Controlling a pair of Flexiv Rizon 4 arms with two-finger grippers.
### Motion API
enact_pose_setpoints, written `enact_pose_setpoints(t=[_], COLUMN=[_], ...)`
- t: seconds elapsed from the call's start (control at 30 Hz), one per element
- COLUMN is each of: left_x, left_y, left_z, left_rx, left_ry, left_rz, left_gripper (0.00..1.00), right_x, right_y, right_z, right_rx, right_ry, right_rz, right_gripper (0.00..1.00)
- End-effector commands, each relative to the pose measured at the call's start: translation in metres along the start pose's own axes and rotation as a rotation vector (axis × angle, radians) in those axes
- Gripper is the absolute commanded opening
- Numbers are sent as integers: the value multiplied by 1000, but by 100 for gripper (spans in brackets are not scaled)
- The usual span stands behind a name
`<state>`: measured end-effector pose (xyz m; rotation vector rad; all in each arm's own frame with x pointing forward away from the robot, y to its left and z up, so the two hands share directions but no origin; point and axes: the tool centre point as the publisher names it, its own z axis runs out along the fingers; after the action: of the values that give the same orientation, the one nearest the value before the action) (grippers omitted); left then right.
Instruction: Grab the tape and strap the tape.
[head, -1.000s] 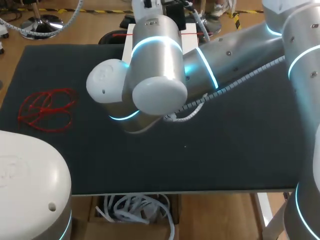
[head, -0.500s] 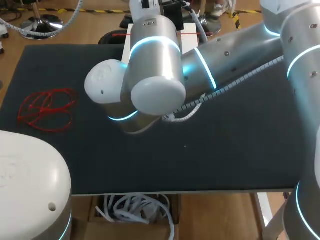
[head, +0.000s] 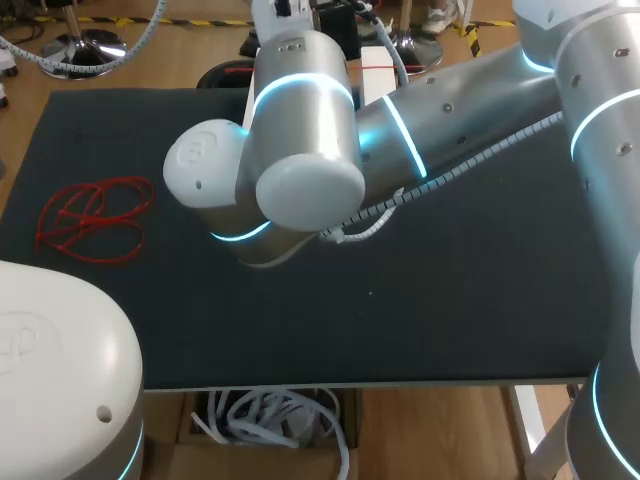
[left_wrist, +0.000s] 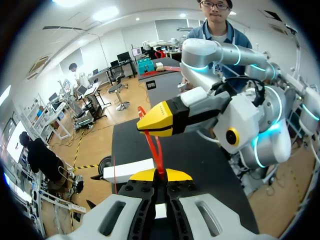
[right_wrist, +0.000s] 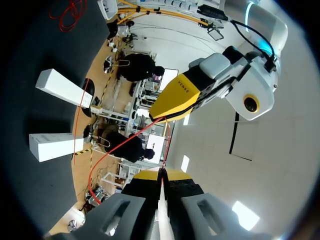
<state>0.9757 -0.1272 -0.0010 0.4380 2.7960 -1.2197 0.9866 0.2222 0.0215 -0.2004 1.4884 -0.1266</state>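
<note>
- The tape (left_wrist: 155, 150), a thin red strip, is held up above the table (head: 450, 300), stretched in a short, nearly straight run between the two hands.
- The left hand (left_wrist: 160, 176) is pressed together on one end of that run, with the strip coming out right at its yellow tips.
- The right hand (left_wrist: 150, 125) faces it from just ahead and is also pinched on the tape, with a small red end sticking out past its tips.
- In the right wrist view the same run goes from the right hand (right_wrist: 161, 175) to the left hand (right_wrist: 172, 107). A slack strand (right_wrist: 115, 150) hangs off from the left hand's tips, curving down toward the table.
- The tape's long axis lies along the line from hand to hand. Both hands already have it, so neither is nearer.
- Two white blocks (right_wrist: 62, 87) stand on the table below, well apart from the hands. Each is crossed by a thin red line.
- I judge that strapping calls for the hands to move together and keep the run taut. Pulling apart could slip the strip out of a pinch.
- In the head view both hands are out of frame, past the top edge. A loose red coil (head: 92, 215) lies toward the table's left edge.
</note>
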Motion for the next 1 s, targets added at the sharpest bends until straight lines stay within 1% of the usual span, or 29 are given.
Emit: enact_pose_setpoints(t=[0.03, 0.2, 0.33, 1.0], left_x=[0, 0, 0, 0], left_y=[-1, -1, -1, -1], left_z=[-1, -1, -1, -1], left_rx=[-3, -3, -3, -3], left_ry=[2, 2, 2, 2], left_rz=[-1, -1, -1, -1], left_gripper=[0, 0, 0, 0], right_x=[0, 2, 1, -4], right_y=[2, 0, 4, 20], right_z=[-1, -1, -1, -7], right_rx=[2, 7, 5, -12], right_ry=[-2, -13, -26, -49], right_rz=[-9, -37, -46, -33], right_gripper=[0, 0, 0, 0])
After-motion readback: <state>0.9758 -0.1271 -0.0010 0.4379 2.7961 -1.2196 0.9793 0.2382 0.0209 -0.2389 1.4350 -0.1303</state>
